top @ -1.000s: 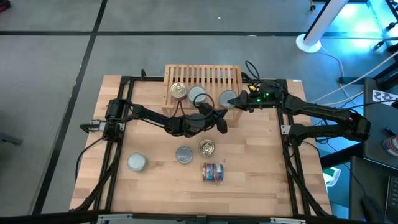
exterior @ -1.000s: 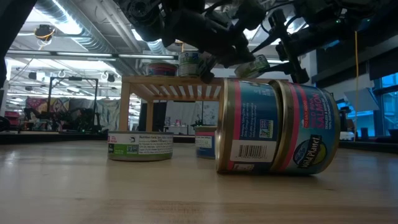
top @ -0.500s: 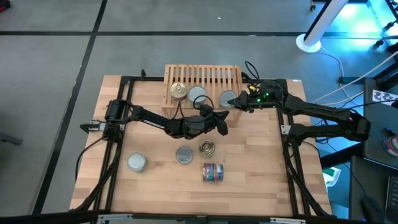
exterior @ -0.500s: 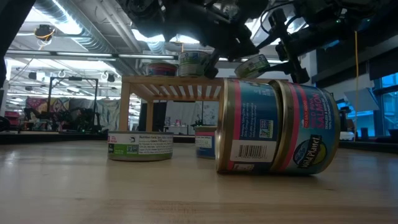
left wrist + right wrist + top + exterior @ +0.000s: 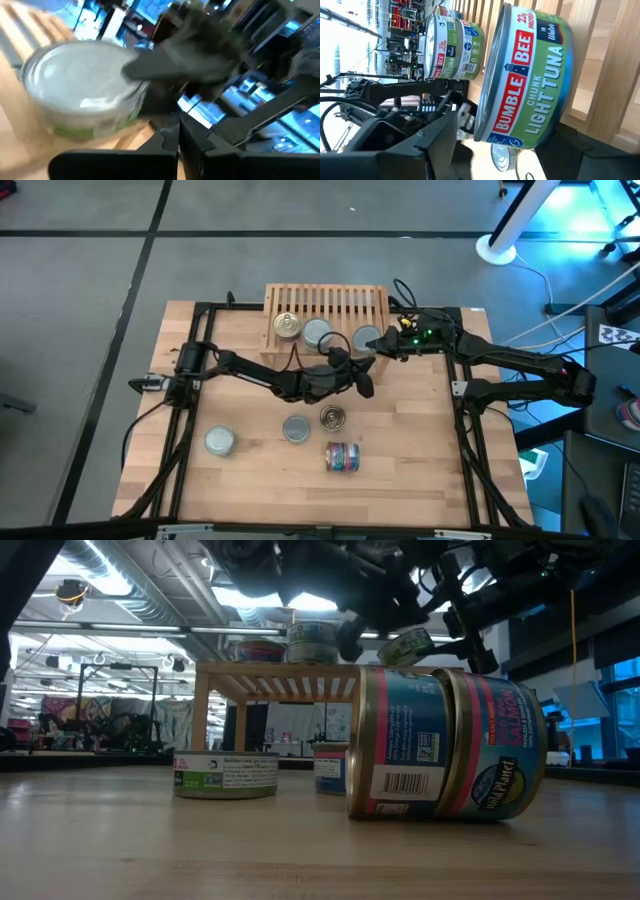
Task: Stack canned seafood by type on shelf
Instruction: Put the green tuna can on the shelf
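Observation:
The light-wood shelf (image 5: 325, 308) stands at the table's far side. A gold-lidded tin (image 5: 287, 327) and a silver-lidded tin (image 5: 317, 333) rest on its slats. My right gripper (image 5: 378, 343) holds a green-labelled tuna tin (image 5: 530, 80) at the shelf's right front corner. My left gripper (image 5: 362, 382), shut (image 5: 178, 145), hovers just before the shelf, near that tin. On the table stand two silver-lidded tins (image 5: 220, 441) (image 5: 296, 428) and a gold-lidded one (image 5: 333, 417). The multicoloured tins (image 5: 343, 457) lie on their side. My right gripper holds the green tuna tin pinched between one finger (image 5: 185, 55) on its lid's right part (image 5: 370, 340) and the other under its bottom. The fingers come level from the table's right. The tin sits slightly tilted (image 5: 408, 645) at the height of the shelf's top.
The black frame rails (image 5: 190, 410) run along the table's left and right sides. Bare wood (image 5: 420, 450) lies at the near right of the table. The low view is partly blocked by the lying multicoloured tins (image 5: 445, 745).
My left gripper has drifted a little toward the table's right, away from the silver-lidded tin on the shelf and closer to the tin in my right gripper. The right arm and all tins have stayed put.

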{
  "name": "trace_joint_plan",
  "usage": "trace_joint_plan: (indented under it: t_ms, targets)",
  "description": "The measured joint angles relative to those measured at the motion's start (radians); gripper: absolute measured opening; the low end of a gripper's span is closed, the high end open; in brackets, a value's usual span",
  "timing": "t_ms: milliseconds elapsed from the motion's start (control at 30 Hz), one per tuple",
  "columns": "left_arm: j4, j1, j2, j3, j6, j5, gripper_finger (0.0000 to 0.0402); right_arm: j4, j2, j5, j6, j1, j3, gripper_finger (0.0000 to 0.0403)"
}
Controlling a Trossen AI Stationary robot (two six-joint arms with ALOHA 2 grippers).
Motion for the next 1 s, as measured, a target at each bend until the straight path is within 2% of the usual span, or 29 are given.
trace_joint_plan:
  t_ms: [267,800,1000]
  targets:
    - [0.003,0.035,0.021,0.002,-0.021,0.0,0.0001,-0.001,0.0,-0.02,0.0,0.0,0.0,0.0244]
    - [-0.005,0.039,0.021,0.002,-0.003,-0.032,0.0001,0.002,0.0,-0.185,0.0,0.0,0.0,0.0244]
    - [-0.004,0.039,0.021,0.002,0.0,-0.033,0.0001,0.002,0.0,-0.207,0.0,0.0,0.0,0.0244]
